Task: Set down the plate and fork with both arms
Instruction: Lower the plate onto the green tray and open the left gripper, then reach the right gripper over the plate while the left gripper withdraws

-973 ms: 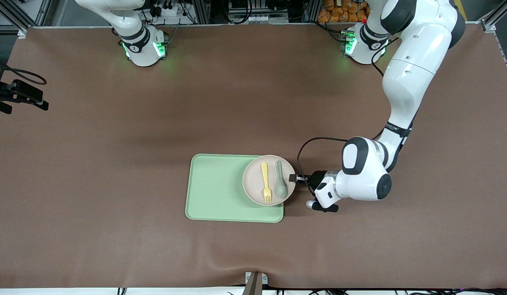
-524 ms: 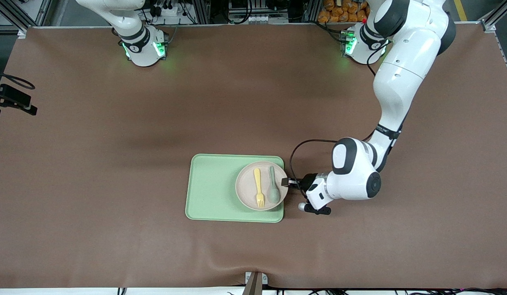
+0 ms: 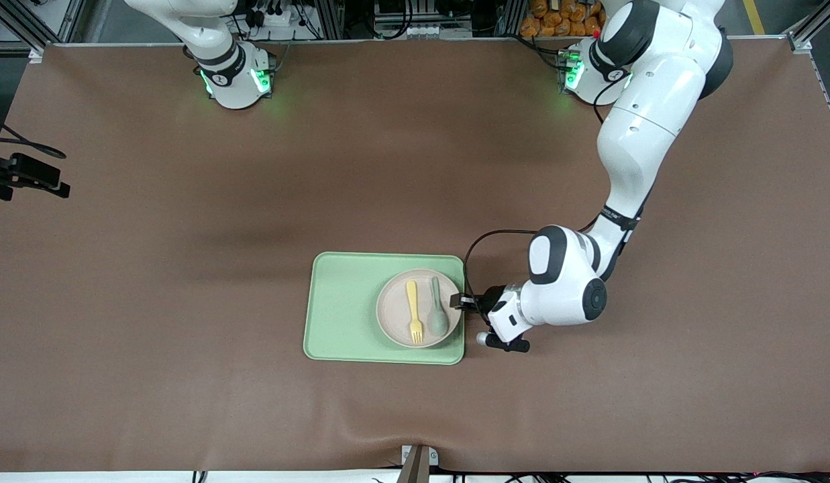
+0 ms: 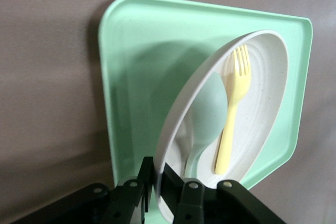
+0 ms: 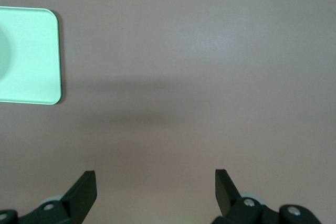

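The brown table [image 3: 186, 268] bore a light-green tray [image 3: 347, 308]. Over it hung the off-white plate [image 3: 394, 315], carrying the yellow fork [image 3: 413, 312] beside a grey-green spoon [image 3: 437, 315]. The front and left wrist views showed the left gripper [image 4: 157, 182] clamped on the plate's rim. The right gripper [image 5: 155, 190] hung wide open and empty above bare table.

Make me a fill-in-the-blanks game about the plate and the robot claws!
1. The left claw is shut on the rim of the ____.
2. On the plate, the yellow fork lies beside a green ____.
3. The plate is over the green ____.
4. The right claw is ____ and holds nothing.

Missing words: plate; spoon; tray; open
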### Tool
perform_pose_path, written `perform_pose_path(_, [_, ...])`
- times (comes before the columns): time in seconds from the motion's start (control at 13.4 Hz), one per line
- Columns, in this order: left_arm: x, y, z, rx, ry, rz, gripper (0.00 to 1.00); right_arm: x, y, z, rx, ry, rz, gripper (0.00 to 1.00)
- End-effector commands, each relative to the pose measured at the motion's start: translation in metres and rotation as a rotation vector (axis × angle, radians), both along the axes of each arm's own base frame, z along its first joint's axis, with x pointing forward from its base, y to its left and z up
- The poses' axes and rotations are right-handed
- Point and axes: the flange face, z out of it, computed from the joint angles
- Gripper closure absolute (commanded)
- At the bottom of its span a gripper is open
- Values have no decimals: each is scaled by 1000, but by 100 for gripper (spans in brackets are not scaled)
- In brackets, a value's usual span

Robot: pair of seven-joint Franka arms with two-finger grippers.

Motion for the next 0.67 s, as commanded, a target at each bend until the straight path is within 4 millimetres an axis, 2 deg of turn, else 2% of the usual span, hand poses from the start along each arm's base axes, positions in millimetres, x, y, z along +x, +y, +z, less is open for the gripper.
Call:
perform_pose_path(0.0, [1, -16, -1, -20, -35, 6, 100, 0, 0, -2, 11, 12, 6, 0])
perform_pose_path(0.15, [2, -15, -4, -17, -48, 3, 100, 1, -5, -4, 14, 16, -6, 0])
perform_pose_path(0.22, [2, -13, -6, -18, -56, -8, 77, 2, -3, -8, 18, 22, -3, 0])
perform_pose_path(0.3, [3, -10, -6, -18, -54, -3, 48, 3, 0, -9, 17, 24, -2, 0])
perform_pose_path(0.37, [4, -8, -7, -17, -53, -1, 12, 5, 3, -12, 17, 30, 6, 0])
perform_pose_path(0.45, [3, -8, -7, -17, -59, -9, 0, 6, 5, -14, 18, 33, 5, 0])
perform_pose_path(0.6, [6, -3, -3, -15, -65, -4, 0, 11, 9, -22, 23, 40, 12, 0])
